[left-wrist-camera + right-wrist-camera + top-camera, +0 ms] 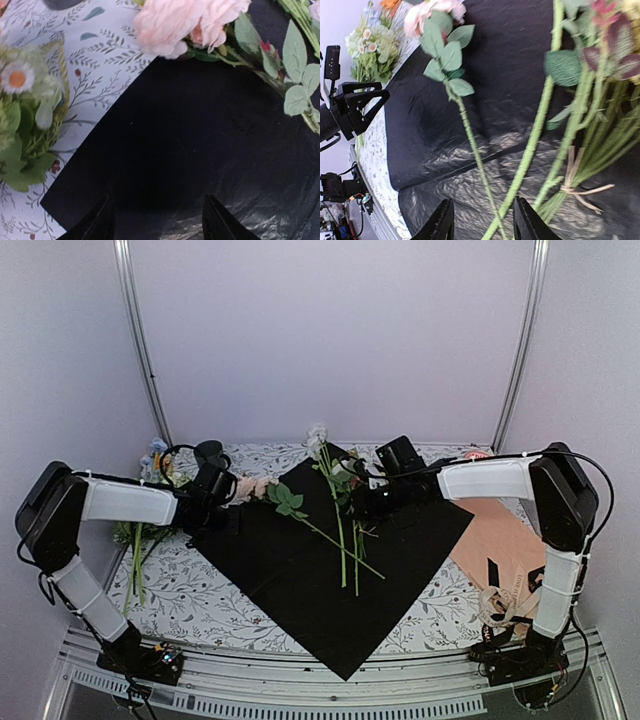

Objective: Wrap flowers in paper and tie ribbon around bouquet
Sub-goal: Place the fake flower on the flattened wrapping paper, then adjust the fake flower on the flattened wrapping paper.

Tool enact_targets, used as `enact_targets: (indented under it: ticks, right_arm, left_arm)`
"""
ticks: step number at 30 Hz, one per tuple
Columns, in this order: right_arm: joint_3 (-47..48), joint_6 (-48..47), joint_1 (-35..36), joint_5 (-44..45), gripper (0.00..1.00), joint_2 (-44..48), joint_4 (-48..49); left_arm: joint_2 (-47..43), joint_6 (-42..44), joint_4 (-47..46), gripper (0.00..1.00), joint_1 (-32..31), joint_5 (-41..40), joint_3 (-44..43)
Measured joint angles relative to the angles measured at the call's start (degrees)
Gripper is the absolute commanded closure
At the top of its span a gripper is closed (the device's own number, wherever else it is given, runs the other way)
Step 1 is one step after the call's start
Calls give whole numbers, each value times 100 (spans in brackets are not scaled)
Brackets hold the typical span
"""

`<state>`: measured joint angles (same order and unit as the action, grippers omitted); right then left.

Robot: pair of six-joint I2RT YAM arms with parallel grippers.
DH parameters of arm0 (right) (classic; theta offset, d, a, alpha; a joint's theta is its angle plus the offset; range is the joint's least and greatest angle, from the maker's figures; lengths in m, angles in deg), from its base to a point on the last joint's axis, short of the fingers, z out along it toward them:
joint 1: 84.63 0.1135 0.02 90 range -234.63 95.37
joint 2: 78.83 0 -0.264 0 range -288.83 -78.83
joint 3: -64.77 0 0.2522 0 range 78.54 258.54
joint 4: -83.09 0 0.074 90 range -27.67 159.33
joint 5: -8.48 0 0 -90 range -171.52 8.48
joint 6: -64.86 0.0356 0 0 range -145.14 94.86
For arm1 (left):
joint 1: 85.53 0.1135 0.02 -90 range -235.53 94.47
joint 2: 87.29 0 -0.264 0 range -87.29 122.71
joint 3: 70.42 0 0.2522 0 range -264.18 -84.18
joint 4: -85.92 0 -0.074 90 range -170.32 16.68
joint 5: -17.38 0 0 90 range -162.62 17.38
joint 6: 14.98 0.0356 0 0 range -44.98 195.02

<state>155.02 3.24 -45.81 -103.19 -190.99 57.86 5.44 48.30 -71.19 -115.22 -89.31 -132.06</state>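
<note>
The black paper (300, 570) lies flat as a diamond on the patterned table. Flowers rest across it: a pink bloom (262, 487) at the middle of the paper's far left edge, a white bloom (317, 434) at the far corner, and long green stems (342, 540) crossing in the middle. My left gripper (157, 220) hovers open over the paper's left corner, just short of the pink bloom (185, 20), with only paper between its fingers. My right gripper (485, 225) is open, and two green stems (530, 145) run through the gap between its fingers. The cream ribbon (505, 602) lies at the near right.
A leftover bunch with small daisy-like blooms (25, 125) lies left of the paper, close to my left gripper. A peach sheet (505, 535) with a dark strap (497, 571) on it sits to the right. A tied bundle of thin stems (600, 165) lies beside my right gripper.
</note>
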Motion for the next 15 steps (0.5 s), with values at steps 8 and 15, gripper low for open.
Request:
enact_targets:
  ticks: [8,15]
  right_arm:
    - [-243,-442,-214,490,71,136,-498]
    - [-597,-772,-107,535,73,136,-946]
  left_arm:
    - [1541,726,44,61,621,439,-1864]
    - [3023,1147,376,63,872,588,-3220]
